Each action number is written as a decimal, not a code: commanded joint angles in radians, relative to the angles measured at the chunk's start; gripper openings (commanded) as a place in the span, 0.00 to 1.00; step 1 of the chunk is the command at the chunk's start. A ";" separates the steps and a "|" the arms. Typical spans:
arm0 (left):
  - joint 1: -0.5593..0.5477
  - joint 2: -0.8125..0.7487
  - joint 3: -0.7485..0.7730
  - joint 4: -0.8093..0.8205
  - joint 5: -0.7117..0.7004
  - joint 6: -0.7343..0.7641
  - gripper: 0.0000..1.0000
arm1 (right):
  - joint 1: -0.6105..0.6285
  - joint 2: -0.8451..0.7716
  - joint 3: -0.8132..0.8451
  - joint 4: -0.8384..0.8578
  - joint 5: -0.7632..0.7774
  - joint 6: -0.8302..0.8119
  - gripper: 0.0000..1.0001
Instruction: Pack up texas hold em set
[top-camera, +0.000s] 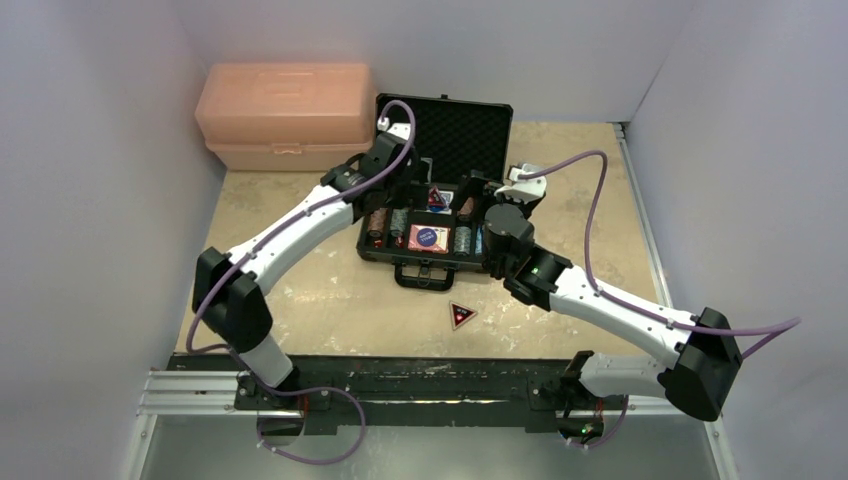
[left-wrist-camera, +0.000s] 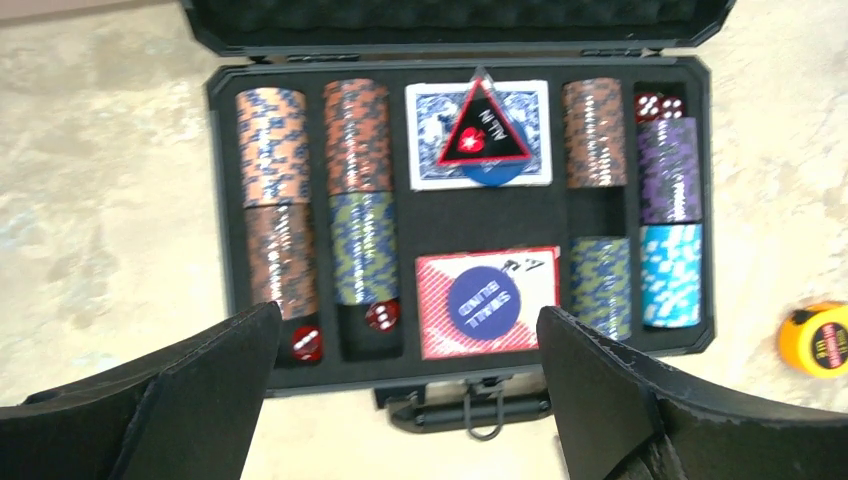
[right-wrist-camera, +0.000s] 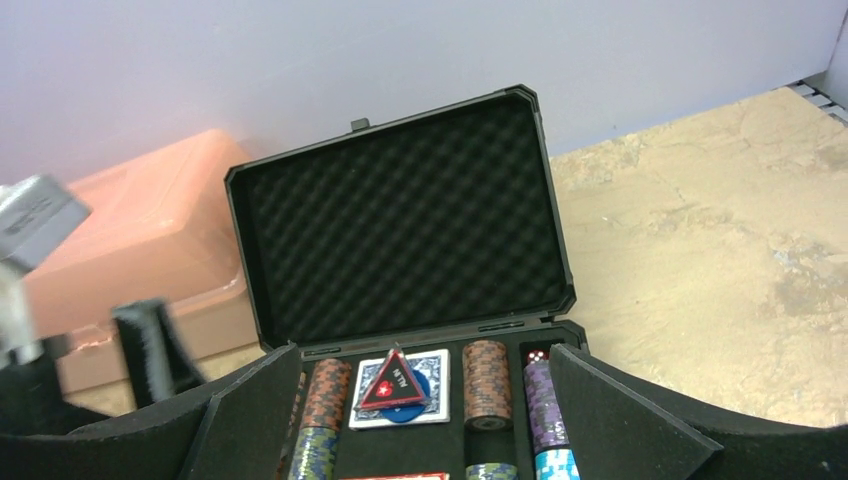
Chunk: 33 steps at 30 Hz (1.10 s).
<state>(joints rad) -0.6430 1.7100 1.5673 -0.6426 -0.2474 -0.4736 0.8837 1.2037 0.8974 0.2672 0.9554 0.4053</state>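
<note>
**Far-left corner.** Salmon-pink box (top-camera: 285, 115), lid shut, not part of the set.

**Left claw** (left-wrist-camera: 408, 322). Hung over the case, fingers wide apart, nothing between them.

**Case** (top-camera: 455, 130). Black, stood open toward the far edge of the worktop (top-camera: 300, 290), about midway across, with the foam lid upright and the handle (top-camera: 422, 277) facing the near edge. Contents, left to right:
- Chip stacks (left-wrist-camera: 272, 145) lying in rows, with red dice (left-wrist-camera: 306, 342) at their near ends.
- A blue card deck (left-wrist-camera: 425, 120) with a red triangular button (left-wrist-camera: 483, 128) on top.
- A red card deck (left-wrist-camera: 440, 300) nearer the handle.
- More chip stacks, one slot between them looking empty.
- Further dice in the far-right pocket.

**Loose triangular button** (top-camera: 461, 316). Flat on the worktop between the case and the near edge, apart from the handle.

**Right claw** (right-wrist-camera: 422, 372). Raised at the case's right side and facing the lid, fingers apart and empty.

**Tape measure** (left-wrist-camera: 815, 340). Orange, just beside the case's near-right corner.

**Status.** Packing appeared nearly complete, with the loose button apparently the only piece outside. The next move would call for one claw to come toward the near edge and pinch the flat button by its sides. It would then carry it into the tray before the lid is folded down.
</note>
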 joint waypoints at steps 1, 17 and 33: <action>-0.004 -0.127 -0.121 0.030 -0.087 0.062 1.00 | 0.004 -0.008 0.047 -0.031 0.041 0.025 0.99; -0.004 -0.517 -0.513 -0.049 -0.107 0.041 0.99 | 0.004 0.060 0.084 -0.087 0.022 0.055 0.99; -0.003 -0.772 -0.488 -0.348 -0.101 0.115 0.99 | 0.004 0.171 0.188 -0.191 -0.092 0.048 0.99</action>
<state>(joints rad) -0.6430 1.0058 1.0588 -0.9325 -0.3302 -0.4187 0.8837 1.3815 1.0401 0.0769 0.9169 0.4694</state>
